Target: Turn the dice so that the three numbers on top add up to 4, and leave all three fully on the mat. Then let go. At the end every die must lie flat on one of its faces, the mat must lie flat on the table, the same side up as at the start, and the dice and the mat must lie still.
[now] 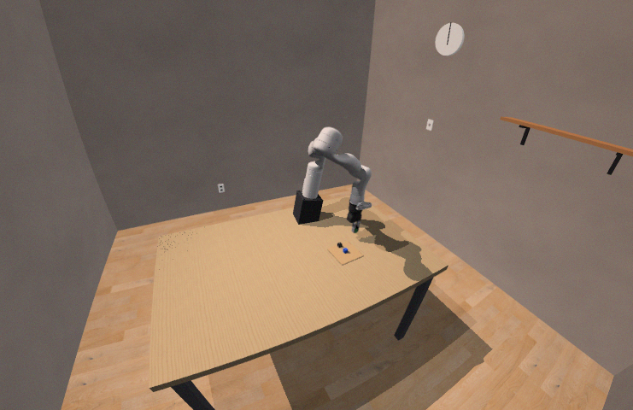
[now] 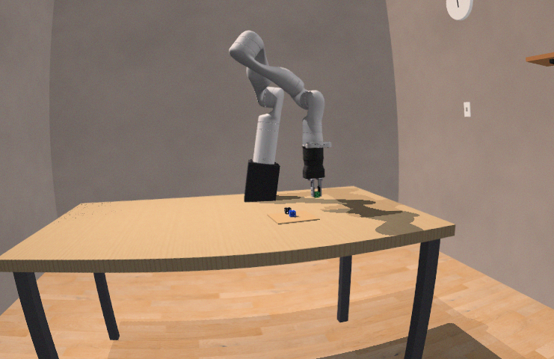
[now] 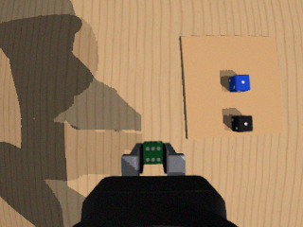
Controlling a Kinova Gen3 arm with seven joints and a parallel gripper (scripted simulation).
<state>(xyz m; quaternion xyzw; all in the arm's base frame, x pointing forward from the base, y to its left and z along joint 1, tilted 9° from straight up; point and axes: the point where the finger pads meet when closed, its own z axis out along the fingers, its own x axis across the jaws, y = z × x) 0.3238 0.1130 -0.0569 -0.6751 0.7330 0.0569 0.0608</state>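
The gripper [image 1: 355, 229] [image 2: 316, 193] [image 3: 152, 158] is shut on the green die [image 2: 316, 194] [image 3: 152, 152] and holds it above the table, beside the mat. Six pips show on the green die's face towards the wrist camera. The tan mat [image 1: 343, 260] [image 2: 281, 220] [image 3: 204, 71] lies flat. On it stand the blue die [image 1: 345, 250] [image 2: 291, 213] [image 3: 242, 82] and the black die [image 1: 339, 244] [image 2: 287, 210] [image 3: 243, 124], apart from each other, each flat with one pip on top. The green die's underside is hidden.
The wooden table [image 1: 249, 299] [image 2: 158, 236] carries the arm's black base block [image 1: 307, 207] [image 2: 262, 182] behind the mat. The arm's shadow [image 3: 43, 71] falls on the table on the side of the gripper away from the mat.
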